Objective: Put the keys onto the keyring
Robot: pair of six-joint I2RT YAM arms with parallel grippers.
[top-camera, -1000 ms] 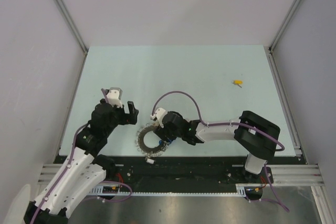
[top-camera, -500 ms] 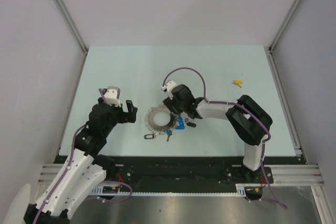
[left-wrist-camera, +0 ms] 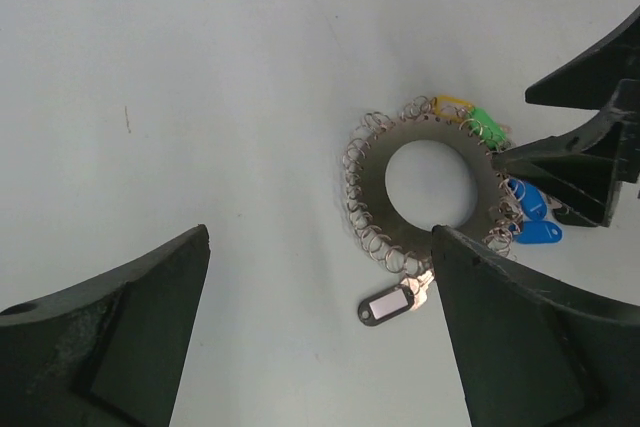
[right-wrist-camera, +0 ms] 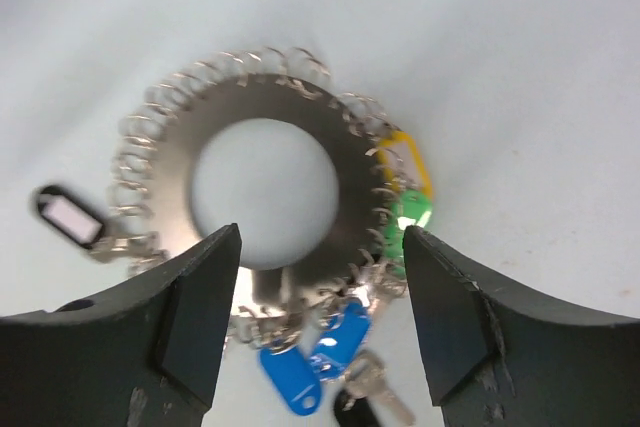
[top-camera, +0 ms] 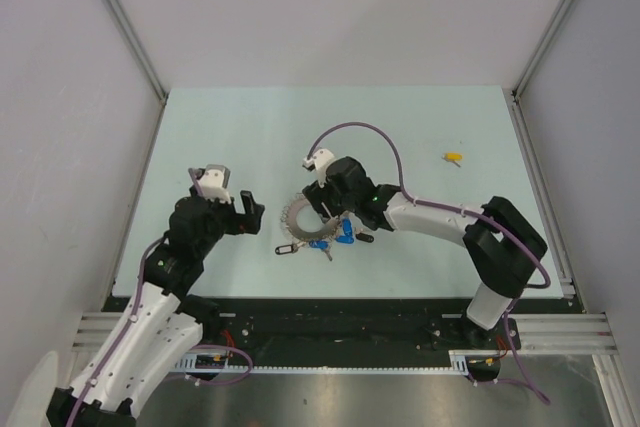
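Note:
The keyring (top-camera: pixel 300 219) is a grey disc rimmed with wire loops, with yellow, green and blue tags on its right side. It also shows in the left wrist view (left-wrist-camera: pixel 372 179) and the right wrist view (right-wrist-camera: pixel 345 162). A black-tagged key (top-camera: pixel 287 247) lies against its near-left rim (left-wrist-camera: pixel 388 305). A yellow-tagged key (top-camera: pixel 454 157) lies alone at the far right. My right gripper (top-camera: pixel 328 213) is open and hovers over the ring's tagged side (right-wrist-camera: pixel 322 247). My left gripper (top-camera: pixel 252 215) is open and empty to the left of the ring (left-wrist-camera: pixel 320 247).
Blue tags (right-wrist-camera: pixel 310 357) and a second dark tag with a silver key (right-wrist-camera: pixel 375 392) hang at the ring's near-right rim. The table's front edge (top-camera: pixel 330 297) lies close below the ring. Grey walls stand at the left, right and back.
The ring moved from the table's front edge away toward the middle together with my right gripper, and the black-tagged key came with it. My left arm has barely moved.

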